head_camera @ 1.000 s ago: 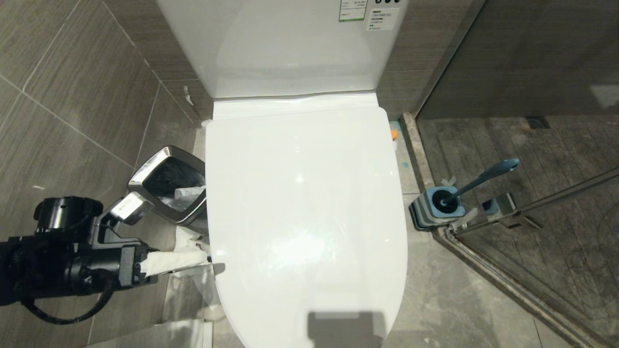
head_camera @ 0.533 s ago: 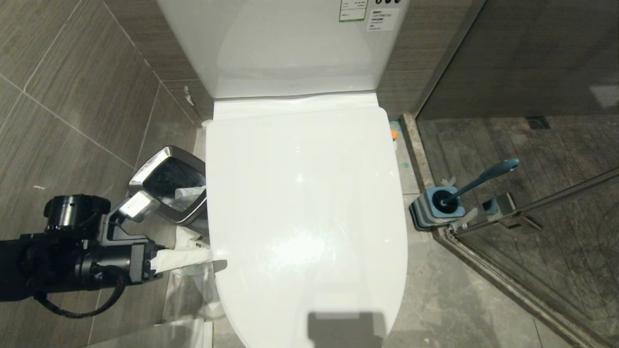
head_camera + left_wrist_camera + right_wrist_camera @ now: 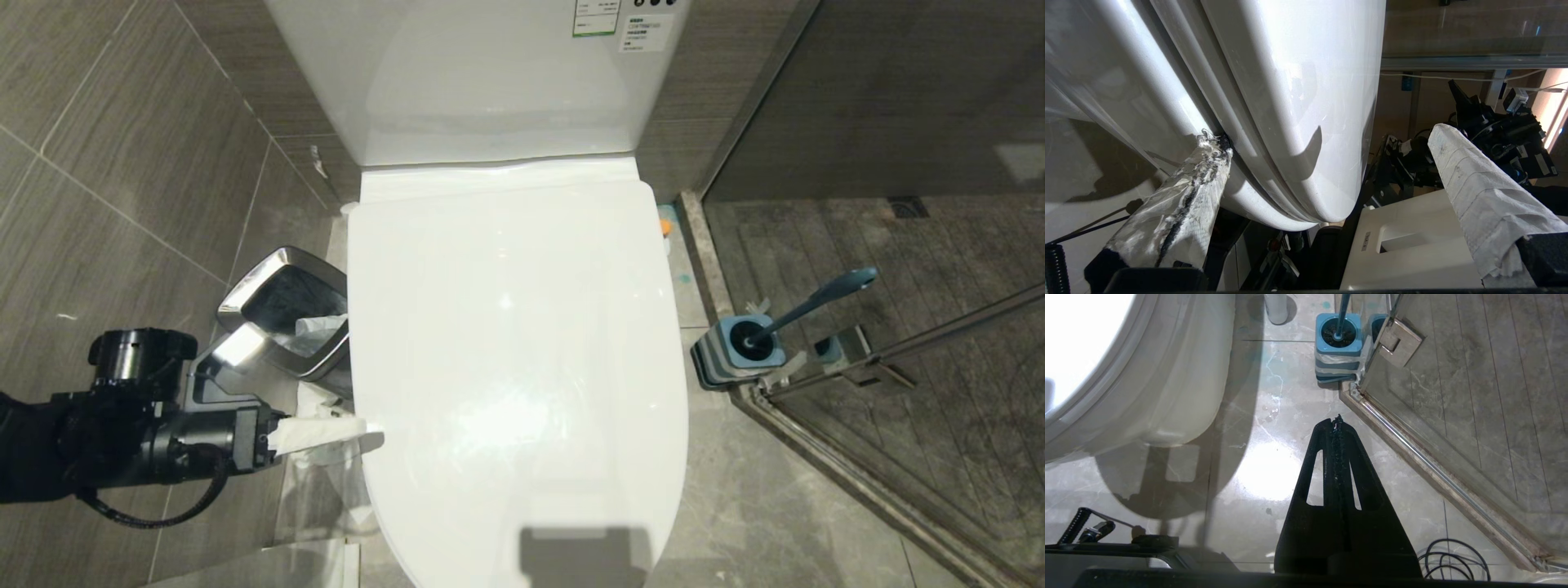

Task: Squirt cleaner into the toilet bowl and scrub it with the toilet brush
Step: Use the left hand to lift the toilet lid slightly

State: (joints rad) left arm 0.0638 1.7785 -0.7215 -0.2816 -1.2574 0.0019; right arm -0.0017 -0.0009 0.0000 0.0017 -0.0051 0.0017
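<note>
The white toilet lid point(image 3: 514, 343) lies down, so the inside of the toilet bowl is hidden. My left gripper point(image 3: 359, 429) is open at the lid's left edge. Its fingers are wrapped in white paper. In the left wrist view the left gripper point(image 3: 1326, 136) straddles the lid point(image 3: 1298, 81): one frayed fingertip point(image 3: 1214, 143) sits at the seam under the rim, and the other finger point(image 3: 1457, 171) stands off above the lid. The blue toilet brush point(image 3: 816, 300) stands in its holder point(image 3: 739, 347) on the floor to the right. My right gripper point(image 3: 1336, 420) hangs shut and empty above the floor. No cleaner can be made out.
A steel trash bin point(image 3: 286, 306) with a liner stands just left of the toilet, behind my left arm. A glass shower door point(image 3: 898, 351) with its metal hinge point(image 3: 1398, 341) borders the brush holder point(image 3: 1338, 332). A small orange-topped object point(image 3: 665, 222) peeks out beside the toilet. Cables point(image 3: 1453, 555) lie on the floor.
My left gripper has moved right, up to the toilet, and its upper fingertip now reaches over the lid's left edge. Nothing else has moved.
</note>
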